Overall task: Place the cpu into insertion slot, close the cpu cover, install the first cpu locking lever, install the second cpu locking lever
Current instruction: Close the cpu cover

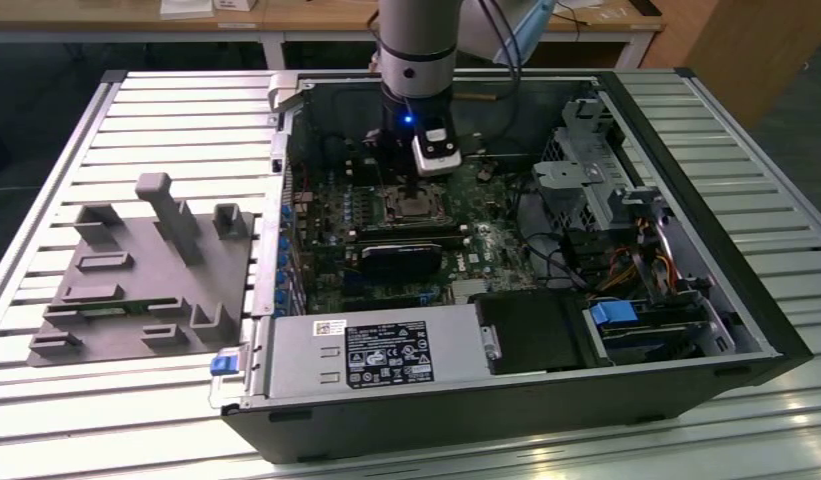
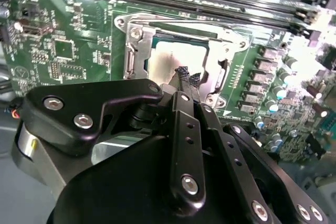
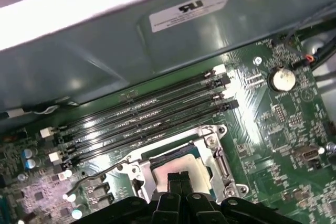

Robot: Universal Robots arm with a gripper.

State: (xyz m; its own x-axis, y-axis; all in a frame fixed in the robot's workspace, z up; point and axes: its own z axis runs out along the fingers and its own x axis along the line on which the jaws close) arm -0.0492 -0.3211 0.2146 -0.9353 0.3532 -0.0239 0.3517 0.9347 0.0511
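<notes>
The cpu lies in the insertion slot, its silver-grey top showing in both wrist views. The cpu cover, a silver frame, appears to lie flat around the chip. A thin wire locking lever sticks out sideways from the socket, away from the frame. My gripper hangs just over the middle of the chip with its two black fingertips pressed together and nothing between them. Whether they touch the chip I cannot tell. In the exterior view the gripper stands straight above the socket.
Long black memory slots run beside the socket near the case wall. A black heatsink block lies on the board in front of the socket. Cables and a drive cage fill the exterior view's right; a grey fixture sits outside on the left.
</notes>
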